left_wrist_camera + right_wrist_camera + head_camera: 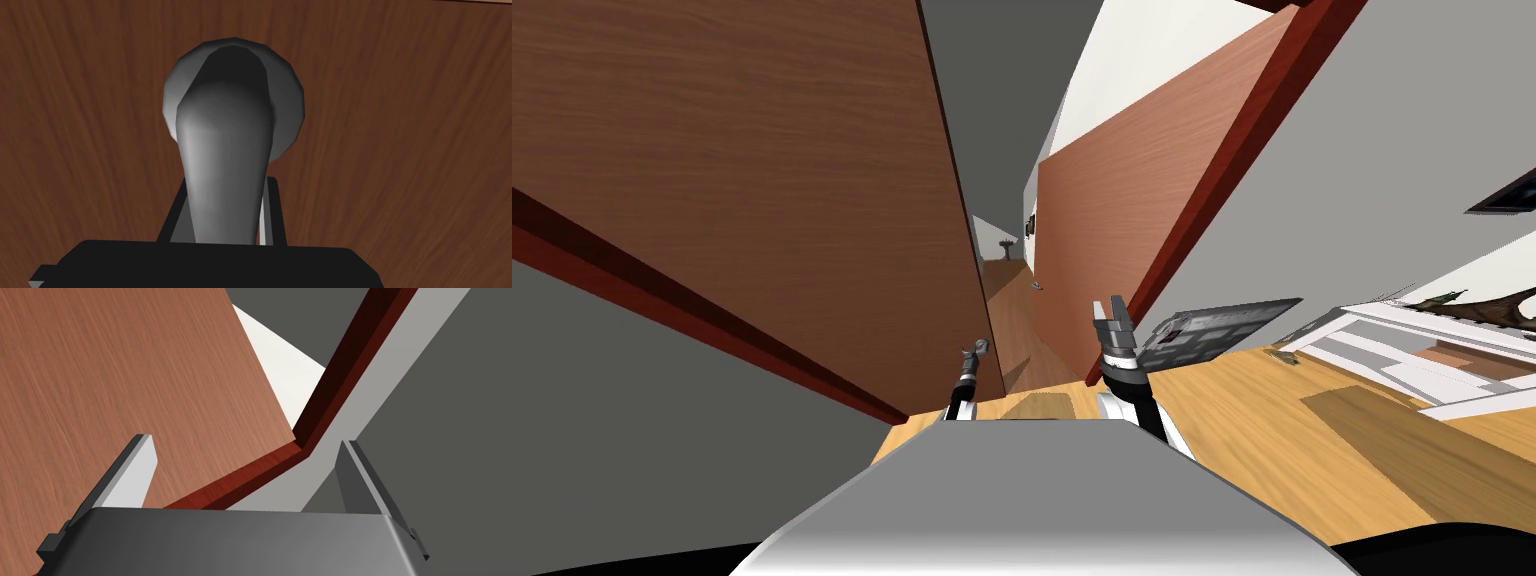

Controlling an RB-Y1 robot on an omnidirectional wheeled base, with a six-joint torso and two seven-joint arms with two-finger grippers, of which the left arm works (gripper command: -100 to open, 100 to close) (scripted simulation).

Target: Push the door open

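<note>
While in left gripper (pixel 226 182), handle (pixel 222 140) along fingers (pixel 276 210)

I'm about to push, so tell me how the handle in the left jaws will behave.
The handle looks rigid and smooth, so the left jaws pressing its sides could slip along it. It sits on a round plate, so it may turn rather than bend. The wood-grained door likely swings as one stiff slab.
</note>
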